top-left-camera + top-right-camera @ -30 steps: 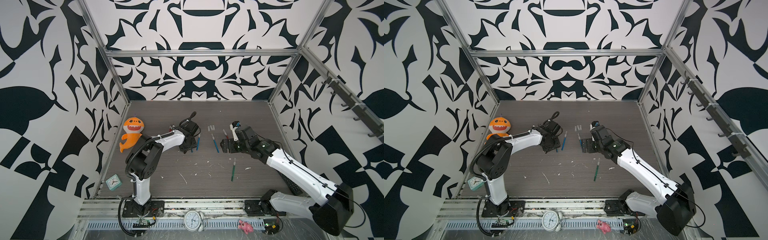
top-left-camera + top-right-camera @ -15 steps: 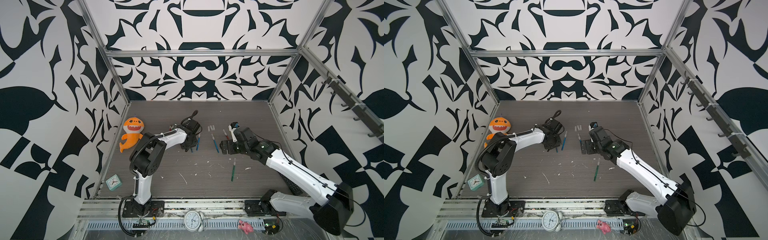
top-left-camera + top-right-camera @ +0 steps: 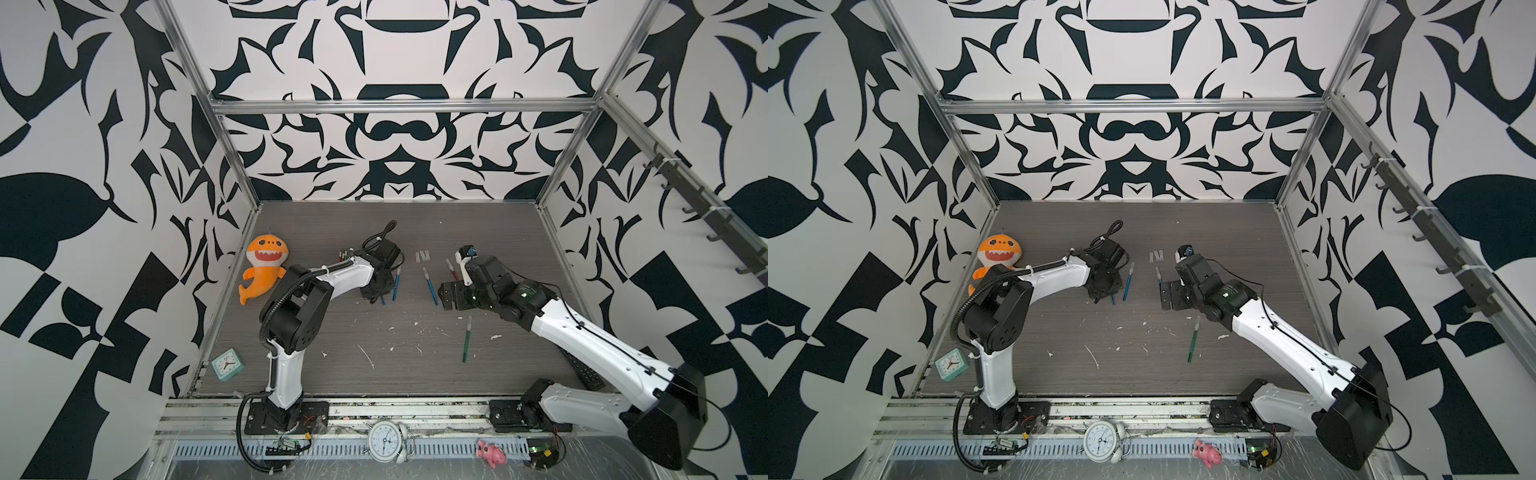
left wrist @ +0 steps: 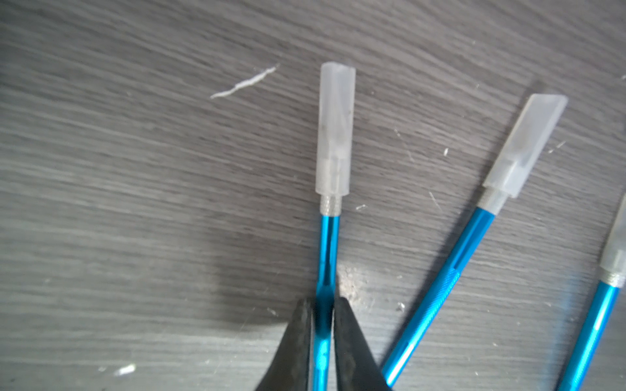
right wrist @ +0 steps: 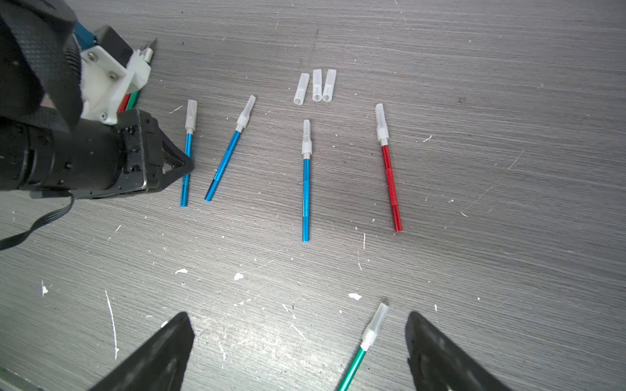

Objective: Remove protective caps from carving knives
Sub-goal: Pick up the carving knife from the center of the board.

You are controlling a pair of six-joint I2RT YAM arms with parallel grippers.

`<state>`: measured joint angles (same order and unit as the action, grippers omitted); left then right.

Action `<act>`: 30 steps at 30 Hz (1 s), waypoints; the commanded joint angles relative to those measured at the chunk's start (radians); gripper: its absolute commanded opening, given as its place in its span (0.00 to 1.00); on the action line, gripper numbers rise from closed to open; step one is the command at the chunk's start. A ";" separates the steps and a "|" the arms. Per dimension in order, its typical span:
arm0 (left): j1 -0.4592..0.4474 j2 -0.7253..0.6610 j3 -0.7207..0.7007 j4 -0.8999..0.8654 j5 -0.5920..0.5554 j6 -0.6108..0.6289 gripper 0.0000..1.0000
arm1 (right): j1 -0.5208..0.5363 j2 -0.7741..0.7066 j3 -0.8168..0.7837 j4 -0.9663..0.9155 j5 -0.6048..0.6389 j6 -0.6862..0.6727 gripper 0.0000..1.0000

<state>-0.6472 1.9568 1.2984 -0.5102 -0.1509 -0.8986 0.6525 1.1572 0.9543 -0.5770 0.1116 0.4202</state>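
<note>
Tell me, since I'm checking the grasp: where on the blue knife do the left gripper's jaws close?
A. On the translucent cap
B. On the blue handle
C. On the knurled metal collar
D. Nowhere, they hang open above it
B: in the left wrist view the left gripper pinches the blue knife on its handle, well short of its cap.

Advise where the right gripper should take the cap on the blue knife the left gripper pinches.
Grip the cap across its middle, clear of the knurled collar. It lies flat on the table, so come from above with the right gripper, jaws straddling its long sides; the left gripper pins the blue knife.
</note>
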 commanded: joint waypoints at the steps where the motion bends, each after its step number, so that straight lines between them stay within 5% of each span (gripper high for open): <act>1: 0.003 0.036 -0.043 -0.029 -0.012 -0.002 0.17 | 0.015 -0.011 0.011 0.003 0.023 0.014 0.99; 21: 0.002 -0.019 -0.102 -0.035 -0.044 0.047 0.01 | 0.045 0.021 0.015 0.006 0.033 0.032 0.99; 30: 0.002 -0.141 -0.151 -0.007 -0.008 0.101 0.00 | 0.046 0.052 0.006 0.088 -0.075 0.085 0.99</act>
<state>-0.6472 1.8641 1.1748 -0.4808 -0.1745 -0.8219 0.6952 1.2003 0.9543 -0.5484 0.0845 0.4702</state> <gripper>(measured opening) 0.102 0.993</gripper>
